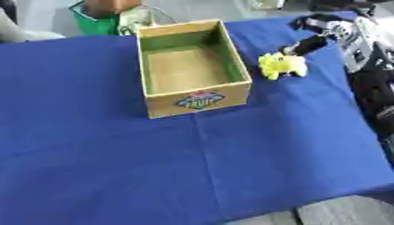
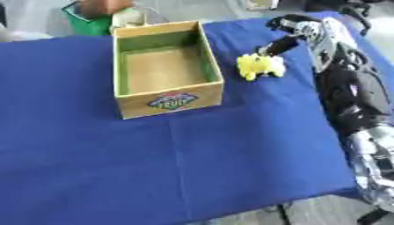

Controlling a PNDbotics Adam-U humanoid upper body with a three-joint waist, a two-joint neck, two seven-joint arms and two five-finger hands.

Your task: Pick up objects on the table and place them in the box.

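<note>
R robot hand (image 2: 296,33) near yellow toy (image 2: 260,66), box (image 2: 169,102) beside

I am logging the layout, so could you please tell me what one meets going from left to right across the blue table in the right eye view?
Bare blue tablecloth → open wooden box → yellow toy → the robot's right hand, reaching down to the toy.

Green bin (image 1: 96,24) beyond blue tablecloth (image 1: 92,154)
</note>
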